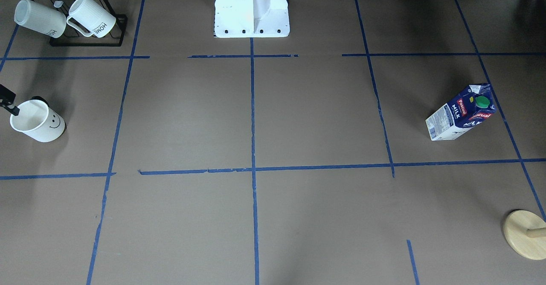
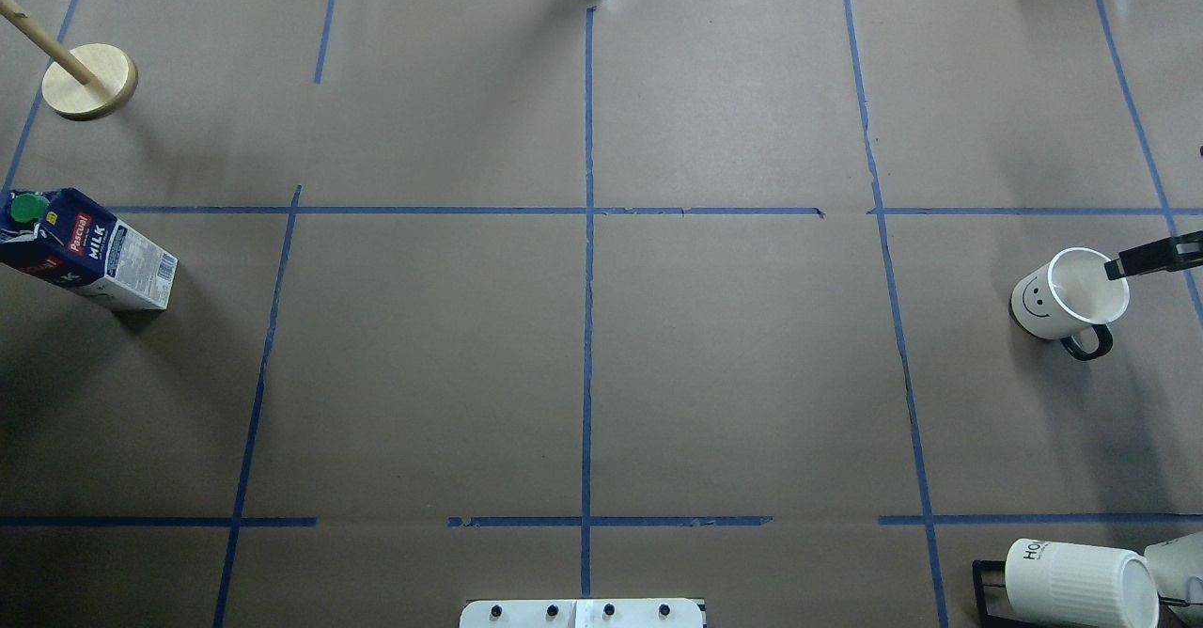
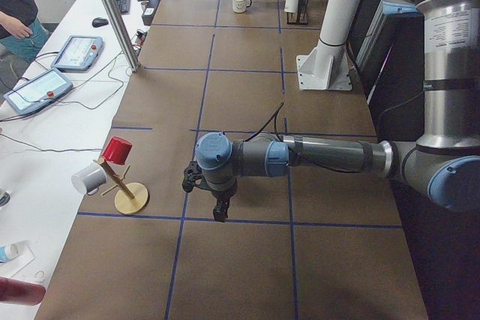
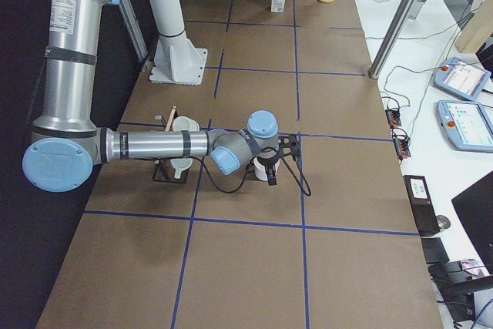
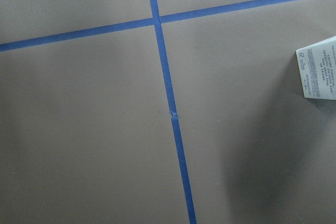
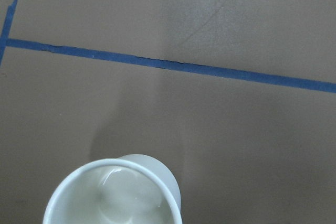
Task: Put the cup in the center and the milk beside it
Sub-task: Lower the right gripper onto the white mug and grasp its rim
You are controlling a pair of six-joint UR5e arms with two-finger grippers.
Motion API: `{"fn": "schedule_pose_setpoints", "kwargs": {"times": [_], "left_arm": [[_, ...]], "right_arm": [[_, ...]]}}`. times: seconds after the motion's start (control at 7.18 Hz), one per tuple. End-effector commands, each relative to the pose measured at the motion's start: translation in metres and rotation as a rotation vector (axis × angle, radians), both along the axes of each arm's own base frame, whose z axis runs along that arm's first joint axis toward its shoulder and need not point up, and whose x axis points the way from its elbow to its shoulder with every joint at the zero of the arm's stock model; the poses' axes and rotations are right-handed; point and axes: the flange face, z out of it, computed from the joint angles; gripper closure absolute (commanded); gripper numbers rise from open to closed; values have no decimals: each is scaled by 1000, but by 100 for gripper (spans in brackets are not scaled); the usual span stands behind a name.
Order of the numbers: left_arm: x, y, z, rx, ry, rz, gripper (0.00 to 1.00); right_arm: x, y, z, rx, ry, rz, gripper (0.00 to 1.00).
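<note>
Simply a white smiley-faced cup point(image 2: 1067, 299), small black handle

I see matt brown paper point(image 1: 320, 114) over the table, w/ blue tape point(image 1: 253, 118) lines, edges a bit ragged. The cup point(image 2: 1062, 299) looks smooth, glossy white. The milk carton point(image 1: 458, 116): printed cardboard, green plastic cap point(image 1: 482, 101). Two mugs point(image 1: 40, 18) ribbed white, on a thin black wire rack point(image 1: 85, 42). The stand point(image 2: 89, 83): pale smooth wood.

Brown paper with blue tape lines point(image 2: 588, 327) covers the table point(image 2: 423, 374). The cup point(image 2: 1041, 306), milk point(image 2: 89, 252), mug rack point(image 1: 87, 43) and wooden stand point(image 2: 89, 83) sit on it.
</note>
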Motion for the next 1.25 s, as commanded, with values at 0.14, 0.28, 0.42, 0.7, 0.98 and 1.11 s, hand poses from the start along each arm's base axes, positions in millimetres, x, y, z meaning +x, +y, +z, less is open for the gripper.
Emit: {"fn": "schedule_pose_setpoints", "kwargs": {"times": [0.14,0.28,0.42,0.7,0.98,1.11], "left_arm": [[0,0,3,-6,0,0,0],[0,1,3,-8,0,0,0],[0,4,6,-12,1,0,0],[0,5,6,-13,3,1,0],[1,4,6,-12,3,1,0],[1,4,6,-11,3,2,0]], "right_arm": [[-30,7,15,-9,34,-48,15],[-35,5,15,-9,34,-55,30],[-39,4,21,-17,39,-63,72],[-42,1,20,-14,38,-67,91],[-48,-6,9,-2,18,-72,100],[-52,-13,-2,9,5,-76,100]]}}
